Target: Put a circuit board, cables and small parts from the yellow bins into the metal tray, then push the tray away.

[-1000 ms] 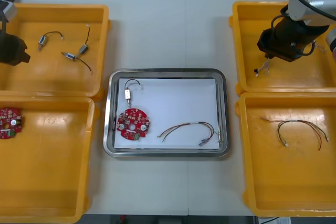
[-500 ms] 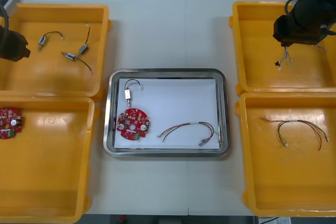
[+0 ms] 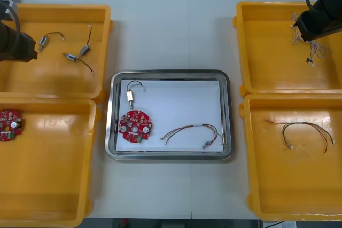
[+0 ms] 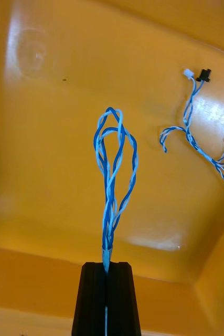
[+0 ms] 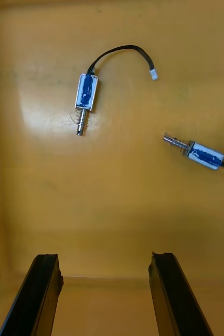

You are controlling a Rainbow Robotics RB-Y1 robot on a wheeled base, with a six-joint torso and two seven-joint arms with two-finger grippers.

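R hand [image 4: 107, 266] pinches blue & white cable [image 4: 113, 173] over yellow bin [image 4: 49, 105]; L hand [image 5: 105, 260] wide, small metal parts [image 5: 86, 95] ahead.

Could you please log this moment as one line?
right gripper: shut on twisted blue and white cable above far right yellow bin | left gripper: open above far left yellow bin

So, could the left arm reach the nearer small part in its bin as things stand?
Probably yes: the left jaws stand open over the bin, and the small part lies loose ahead of them with bare floor between.
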